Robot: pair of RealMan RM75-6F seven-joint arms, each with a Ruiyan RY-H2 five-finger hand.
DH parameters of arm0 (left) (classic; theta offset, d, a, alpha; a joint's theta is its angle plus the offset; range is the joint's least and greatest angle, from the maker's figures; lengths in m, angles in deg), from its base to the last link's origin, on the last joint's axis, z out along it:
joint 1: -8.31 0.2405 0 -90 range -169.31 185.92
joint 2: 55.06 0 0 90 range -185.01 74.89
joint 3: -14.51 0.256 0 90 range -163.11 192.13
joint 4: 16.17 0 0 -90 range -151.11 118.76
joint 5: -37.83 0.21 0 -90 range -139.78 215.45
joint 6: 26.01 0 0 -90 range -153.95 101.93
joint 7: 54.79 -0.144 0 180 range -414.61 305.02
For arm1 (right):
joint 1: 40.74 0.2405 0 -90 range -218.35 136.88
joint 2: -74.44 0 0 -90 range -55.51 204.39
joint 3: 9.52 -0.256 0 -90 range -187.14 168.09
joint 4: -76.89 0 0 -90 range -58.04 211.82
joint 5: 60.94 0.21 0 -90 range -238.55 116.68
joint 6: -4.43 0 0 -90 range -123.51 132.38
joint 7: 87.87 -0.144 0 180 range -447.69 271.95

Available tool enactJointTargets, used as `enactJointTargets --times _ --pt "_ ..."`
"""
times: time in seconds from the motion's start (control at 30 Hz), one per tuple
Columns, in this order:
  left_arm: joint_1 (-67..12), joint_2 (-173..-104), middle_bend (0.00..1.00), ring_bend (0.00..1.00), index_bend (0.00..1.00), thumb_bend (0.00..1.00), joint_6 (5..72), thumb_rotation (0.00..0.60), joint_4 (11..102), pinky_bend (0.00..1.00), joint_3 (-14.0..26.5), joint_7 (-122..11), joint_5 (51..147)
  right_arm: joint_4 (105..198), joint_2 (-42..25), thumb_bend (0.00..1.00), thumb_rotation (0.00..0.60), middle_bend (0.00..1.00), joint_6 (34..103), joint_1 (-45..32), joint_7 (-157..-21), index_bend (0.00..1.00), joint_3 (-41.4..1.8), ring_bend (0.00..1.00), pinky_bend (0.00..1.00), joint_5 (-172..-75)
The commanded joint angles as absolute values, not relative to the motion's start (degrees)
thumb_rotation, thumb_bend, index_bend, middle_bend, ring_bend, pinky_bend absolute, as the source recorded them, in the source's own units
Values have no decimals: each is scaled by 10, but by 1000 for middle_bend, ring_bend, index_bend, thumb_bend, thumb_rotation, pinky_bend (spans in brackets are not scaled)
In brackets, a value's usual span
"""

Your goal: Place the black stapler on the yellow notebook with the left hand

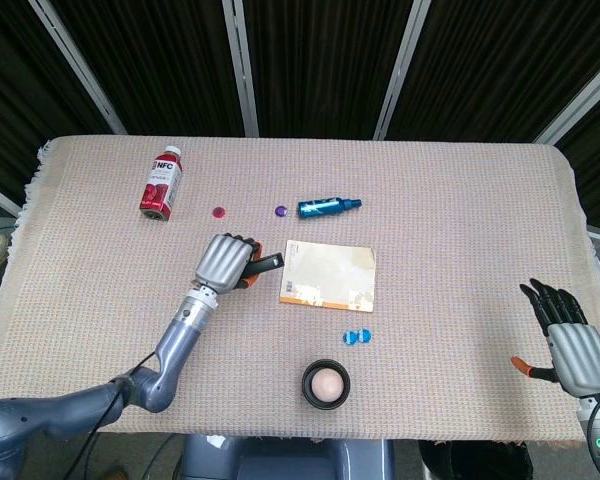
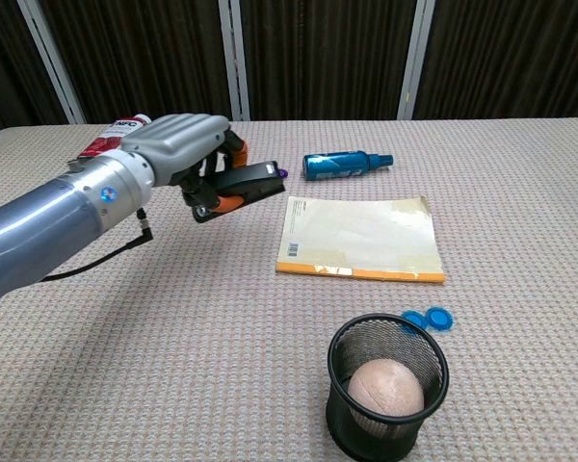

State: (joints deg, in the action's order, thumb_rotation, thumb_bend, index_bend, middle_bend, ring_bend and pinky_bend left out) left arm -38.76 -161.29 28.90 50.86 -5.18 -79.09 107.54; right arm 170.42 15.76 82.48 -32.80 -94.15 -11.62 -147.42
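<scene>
My left hand (image 1: 227, 261) (image 2: 178, 154) grips the black stapler (image 1: 264, 265) (image 2: 247, 181) and holds it in the air, its tip pointing right. The stapler hangs just left of the yellow notebook (image 1: 328, 273) (image 2: 361, 238), which lies flat in the middle of the table. My right hand (image 1: 570, 339) rests at the table's right front edge with its fingers spread, holding nothing; it shows only in the head view.
A red juice bottle (image 1: 161, 182) (image 2: 114, 145) lies at the back left. A blue bottle (image 1: 327, 207) (image 2: 344, 165) lies behind the notebook. Small pink (image 1: 218, 211) and purple (image 1: 281, 211) caps sit nearby. Blue caps (image 1: 356, 336) (image 2: 427, 319) and a black mesh cup (image 1: 326, 382) (image 2: 386, 386) holding a ball stand in front.
</scene>
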Motion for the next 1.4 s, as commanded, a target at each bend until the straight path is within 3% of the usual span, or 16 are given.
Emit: enactJointTargets --times 0.03,0.2,0.57,0.63,0.73,0.87,1.0,1.23,1.4 --pt "-424 -1644 569 517 642 368 267 600 475 535 -68 -788 1064 1701 162 85 600 0 825 -328 -954 0 -115 0 0 -1478" --pt "-510 -1721 569 517 643 368 213 600 379 535 -92 -797 1039 1692 173 85 600 0 834 -332 -994 0 -116 0 0 -1480" --pt "-592 -1803 557 513 637 357 187 600 244 534 -100 -752 1045 1679 182 86 600 0 850 -342 -1032 0 -114 0 0 -1486" --pt "-598 -1810 543 504 596 346 186 600 230 532 -99 -745 1047 1678 182 85 600 0 852 -343 -1034 0 -114 0 0 -1486" --pt "-600 -1811 426 424 410 311 183 600 222 493 -91 -736 1050 1678 181 86 600 0 852 -344 -1033 0 -113 0 0 -1487" --pt "-584 -1786 273 305 164 259 194 600 262 430 -83 -744 1051 1681 178 85 600 0 854 -345 -1020 0 -113 0 0 -1488" --pt "-568 -1757 193 237 29 239 198 600 314 384 -84 -778 1029 1683 177 85 600 0 855 -345 -1016 0 -114 0 0 -1486" --pt "-509 -1680 69 115 0 237 275 600 464 313 -55 -828 1038 1686 177 85 600 0 851 -343 -1009 0 -115 0 0 -1484" --pt "-410 -1560 0 28 0 239 384 600 658 247 31 -936 1071 1686 176 85 600 0 854 -343 -1007 0 -118 0 0 -1483"
